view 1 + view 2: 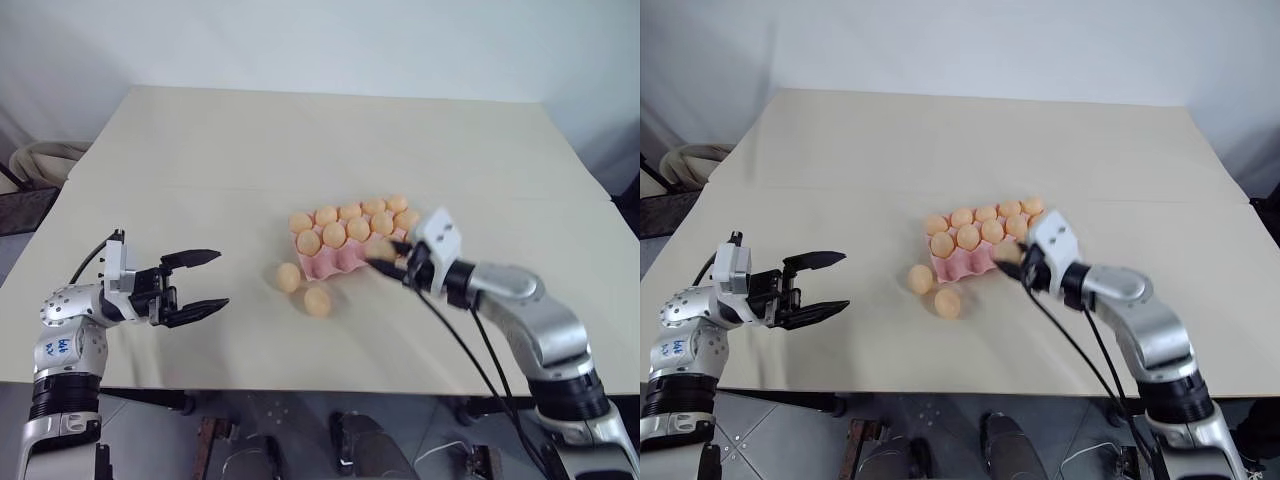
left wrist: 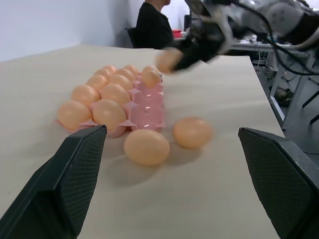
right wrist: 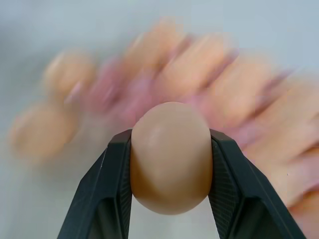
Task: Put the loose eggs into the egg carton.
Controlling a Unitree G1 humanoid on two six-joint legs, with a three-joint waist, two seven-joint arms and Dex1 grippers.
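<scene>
The pink egg carton (image 1: 327, 264) lies right of the table's middle, most of its cups filled with pale orange eggs, some near-row cups (image 2: 145, 106) bare. Two loose eggs (image 1: 288, 277) (image 1: 317, 301) rest on the table just in front of its near-left corner. My right gripper (image 3: 170, 144) is shut on another egg (image 3: 170, 157), held above the table at the carton's near-right edge (image 1: 1007, 252). My left gripper (image 1: 220, 279) stands open and empty, well to the left of the loose eggs, pointing towards them.
The beige table (image 1: 300, 140) stretches far behind the carton. Black cables (image 1: 470, 360) hang from my right arm across the table's near edge. A person in black (image 2: 152, 25) sits beyond the table's right side. A pale bundle (image 1: 40, 160) lies off the left edge.
</scene>
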